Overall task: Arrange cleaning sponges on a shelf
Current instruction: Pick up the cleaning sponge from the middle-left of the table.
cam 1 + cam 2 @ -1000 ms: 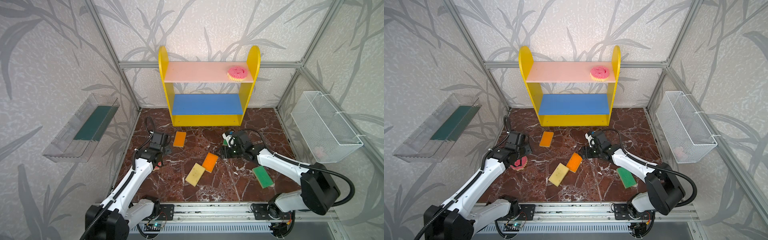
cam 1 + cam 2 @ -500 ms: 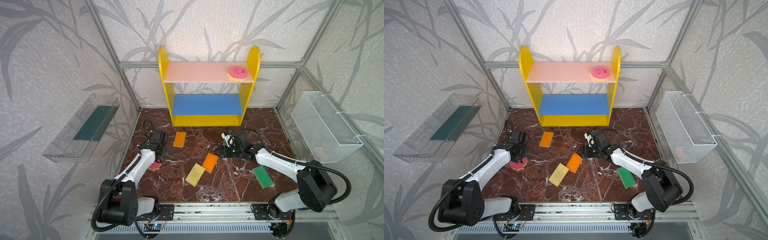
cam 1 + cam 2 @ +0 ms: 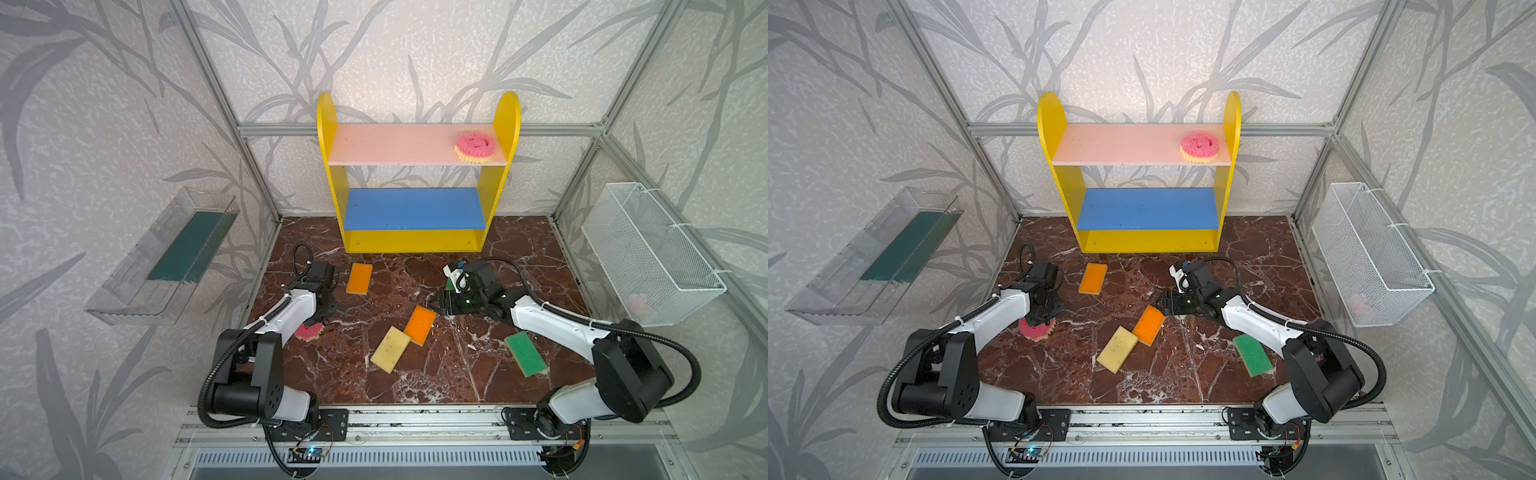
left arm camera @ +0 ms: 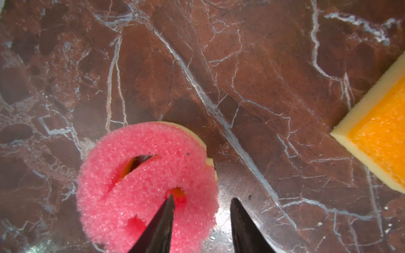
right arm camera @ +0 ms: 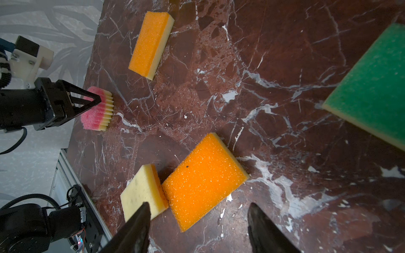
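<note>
Shelf (image 3: pixel 415 241): upper middle of both top views, at the back of the counter (image 3: pixel 457 374) (red-brown marble, white veins).
Shelf pink sponge (image 3: pixel 475 146): round, on the right end of the pale pink upper board, close to the yellow side.
Counter pink sponge (image 3: pixel 1036 330): left of centre in both top views, partly under the left arm, pink face up.
Left fingers (image 4: pixel 162 219): a narrow gap, nothing clamped. One tip sits at an eye hole of the pink face, the other on the counter just beside the sponge's rim, so the rim lies between them.
Right fingers (image 5: pixel 135 227): wide apart and holding nothing, right of centre, near the upper corner of the middle orange sponge. They do not touch the counter.
Back orange sponge (image 3: pixel 360 278): alone, just in front of the shelf's base.
Middle orange sponge (image 3: pixel 420 325): mid-frame, tilted, orange side up.
Yellow-faced sponge (image 3: pixel 390 349): yellow side up, touching the middle orange sponge (an orange layer shows along its edge in the right wrist view).
Front green sponge (image 3: pixel 525 355): lower right of centre, apart from the others.
Hidden green sponge (image 3: pixel 450 286): mostly behind the right wrist.
Clear tray (image 3: pixel 166 257): on the left wall.
Wire basket (image 3: pixel 648 249): on the right wall, with a faint pink shape inside, too dim to name.
</note>
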`<action>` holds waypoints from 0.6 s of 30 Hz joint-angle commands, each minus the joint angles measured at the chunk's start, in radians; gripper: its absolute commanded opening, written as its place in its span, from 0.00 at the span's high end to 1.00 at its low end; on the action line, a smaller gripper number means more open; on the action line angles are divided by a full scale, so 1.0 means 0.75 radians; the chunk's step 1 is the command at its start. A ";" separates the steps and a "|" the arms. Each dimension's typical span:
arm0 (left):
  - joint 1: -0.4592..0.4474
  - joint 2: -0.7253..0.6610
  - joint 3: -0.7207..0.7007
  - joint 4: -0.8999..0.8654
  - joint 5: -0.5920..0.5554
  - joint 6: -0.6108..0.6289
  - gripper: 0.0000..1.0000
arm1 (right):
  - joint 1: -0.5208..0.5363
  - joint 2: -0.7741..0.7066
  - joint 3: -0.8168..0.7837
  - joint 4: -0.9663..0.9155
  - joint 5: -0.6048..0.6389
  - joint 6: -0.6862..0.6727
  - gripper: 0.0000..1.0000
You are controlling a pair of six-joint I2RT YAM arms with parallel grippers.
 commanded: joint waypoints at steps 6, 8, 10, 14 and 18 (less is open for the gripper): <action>0.012 0.023 0.021 0.034 -0.009 -0.002 0.59 | -0.006 0.014 -0.006 0.000 -0.014 -0.013 0.31; 0.012 0.025 0.030 0.038 -0.007 -0.001 0.59 | -0.006 0.013 -0.006 -0.004 -0.013 -0.015 0.31; 0.012 0.029 0.038 0.038 -0.007 0.003 0.60 | -0.007 0.013 -0.006 -0.006 -0.010 -0.017 0.31; 0.012 0.047 0.052 0.040 -0.011 0.010 0.63 | -0.008 0.014 -0.004 -0.010 -0.008 -0.018 0.31; 0.011 0.072 0.055 0.055 -0.002 0.010 0.69 | -0.008 0.013 -0.002 -0.014 -0.006 -0.019 0.31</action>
